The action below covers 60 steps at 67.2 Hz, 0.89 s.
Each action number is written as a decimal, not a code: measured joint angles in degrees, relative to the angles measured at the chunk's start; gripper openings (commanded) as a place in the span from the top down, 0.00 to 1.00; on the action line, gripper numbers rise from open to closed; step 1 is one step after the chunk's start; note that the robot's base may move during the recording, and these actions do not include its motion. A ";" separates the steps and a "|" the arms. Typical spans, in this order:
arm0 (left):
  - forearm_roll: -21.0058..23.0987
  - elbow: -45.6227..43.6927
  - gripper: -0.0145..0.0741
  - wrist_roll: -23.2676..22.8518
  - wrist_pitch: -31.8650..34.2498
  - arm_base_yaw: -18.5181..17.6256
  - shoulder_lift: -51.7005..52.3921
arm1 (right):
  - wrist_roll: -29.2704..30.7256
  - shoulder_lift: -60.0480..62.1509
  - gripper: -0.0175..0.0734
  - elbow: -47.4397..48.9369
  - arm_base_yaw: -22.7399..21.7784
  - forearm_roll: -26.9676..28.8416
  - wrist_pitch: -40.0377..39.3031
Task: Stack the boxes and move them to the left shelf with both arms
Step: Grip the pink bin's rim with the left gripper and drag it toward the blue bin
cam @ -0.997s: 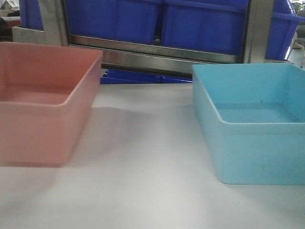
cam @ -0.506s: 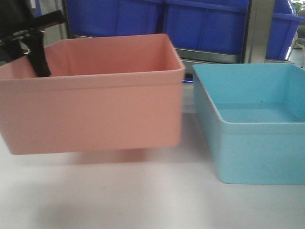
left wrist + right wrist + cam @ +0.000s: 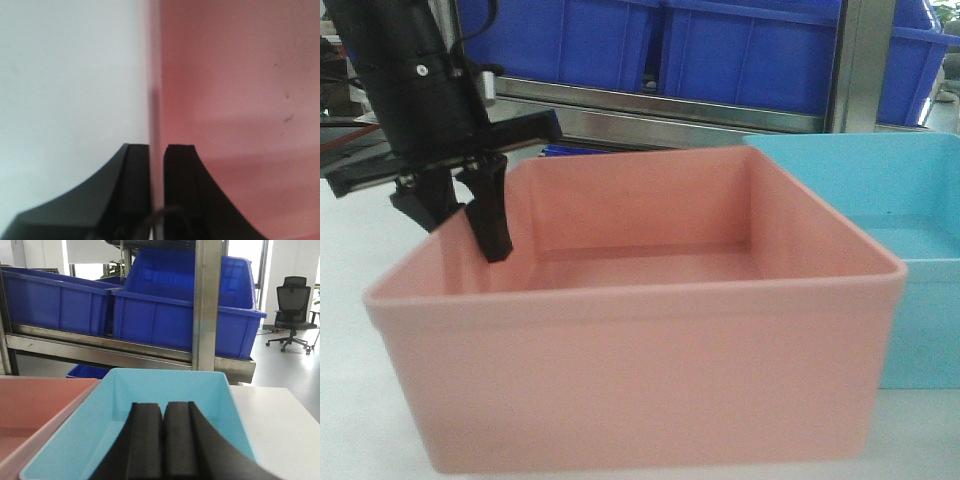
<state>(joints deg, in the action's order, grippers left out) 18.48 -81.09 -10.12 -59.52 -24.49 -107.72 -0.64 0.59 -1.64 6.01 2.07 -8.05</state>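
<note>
The salmon pink box (image 3: 650, 380) fills the front view's foreground and hides the left end of the light blue box (image 3: 920, 250) behind it. My left gripper (image 3: 465, 232) is shut on the pink box's left wall, one finger inside and one outside. In the left wrist view the fingers of the gripper (image 3: 157, 150) straddle that thin wall, with pink box (image 3: 240, 100) on the right. My right gripper (image 3: 162, 407) is shut and holds nothing, hovering over the near end of the blue box (image 3: 165, 382). The pink box (image 3: 35, 405) lies along its left rim.
A stainless-steel shelf frame (image 3: 670, 105) crosses behind the boxes, with an upright post (image 3: 207, 305) and dark blue ribbed bins (image 3: 165, 315) on it. White tabletop (image 3: 280, 425) extends right of the blue box. An office chair (image 3: 292, 310) stands far right.
The pink box left its spot at the far left and came right and toward the camera, held by my left gripper. The blue box has shifted a little to the right.
</note>
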 measured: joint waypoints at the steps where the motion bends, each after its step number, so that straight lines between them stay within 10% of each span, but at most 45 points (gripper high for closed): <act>1: 0.00 0.21 0.84 -0.15 0.40 -0.28 0.00 | 0.00 0.00 0.75 0.00 0.00 0.00 0.00; 60: -1.16 3.17 0.54 1.34 3.37 -0.48 10.09 | 0.00 0.00 0.75 0.00 0.00 0.00 0.00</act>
<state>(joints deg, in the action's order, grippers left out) 17.32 -77.92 -8.78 -56.16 -24.96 -97.62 -0.64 0.59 -1.64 6.01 2.07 -8.05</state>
